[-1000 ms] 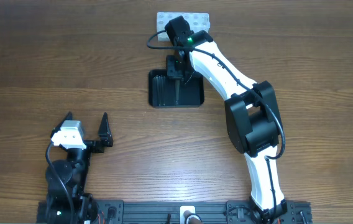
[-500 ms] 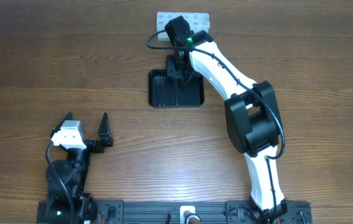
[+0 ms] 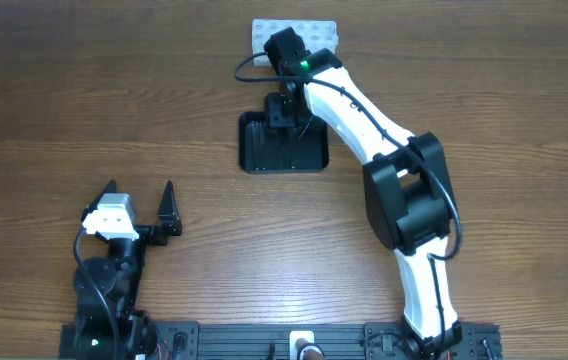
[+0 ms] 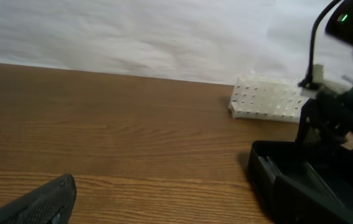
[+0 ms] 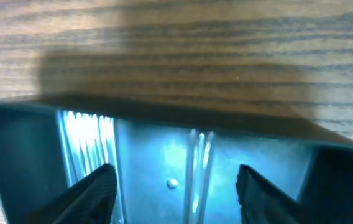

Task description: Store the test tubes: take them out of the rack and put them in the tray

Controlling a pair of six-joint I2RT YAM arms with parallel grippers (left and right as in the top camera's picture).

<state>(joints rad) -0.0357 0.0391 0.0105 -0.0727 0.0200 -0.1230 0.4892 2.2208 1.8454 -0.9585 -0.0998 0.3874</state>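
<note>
The white test tube rack (image 3: 294, 34) stands at the far edge of the table, with the black tray (image 3: 260, 150) just in front of it. My right gripper (image 3: 289, 112) hangs over the tray's far end, open. In the right wrist view its fingers (image 5: 96, 193) straddle the tray floor (image 5: 145, 162), where clear test tubes (image 5: 86, 146) lie at one side and another tube (image 5: 198, 165) lies near the middle. My left gripper (image 3: 140, 190) rests open at the near left, far from the tray. The left wrist view shows the rack (image 4: 266, 99) and tray (image 4: 301, 180) in the distance.
Bare wooden table (image 3: 484, 80) surrounds the rack and tray on all sides. The right arm (image 3: 404, 190) stretches diagonally from the near right up to the tray. A white wall (image 4: 133, 31) backs the table's far edge.
The right arm has shifted only very slightly over the tray. The left arm has stayed still.
</note>
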